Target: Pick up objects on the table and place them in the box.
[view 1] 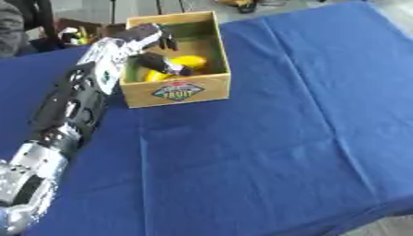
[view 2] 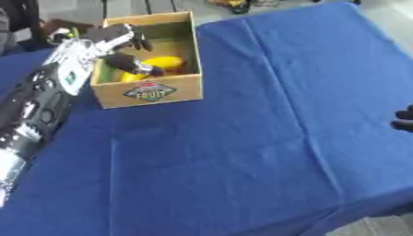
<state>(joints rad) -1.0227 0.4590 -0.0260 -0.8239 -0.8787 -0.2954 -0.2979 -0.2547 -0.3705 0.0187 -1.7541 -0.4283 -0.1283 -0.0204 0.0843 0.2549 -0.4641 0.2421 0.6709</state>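
A square cardboard box (view 1: 179,90) with a printed fruit label stands on the creased blue tablecloth (view 1: 266,138), holding smooth yellow fruit-shaped objects (view 1: 190,61). The left hand (view 1: 153,36) hangs over it, fingers relaxed, gripping nothing. The right hand (view 2: 404,119) barely shows at the edge; its fingers cannot be judged.

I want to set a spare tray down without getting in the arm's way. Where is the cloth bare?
The blue tablecloth is bare from the cardboard box to the near and right edges, except where the right hand shows at the right edge. It is crowded at the far left: the left hand reaches into the box over yellow objects, the arm alongside.
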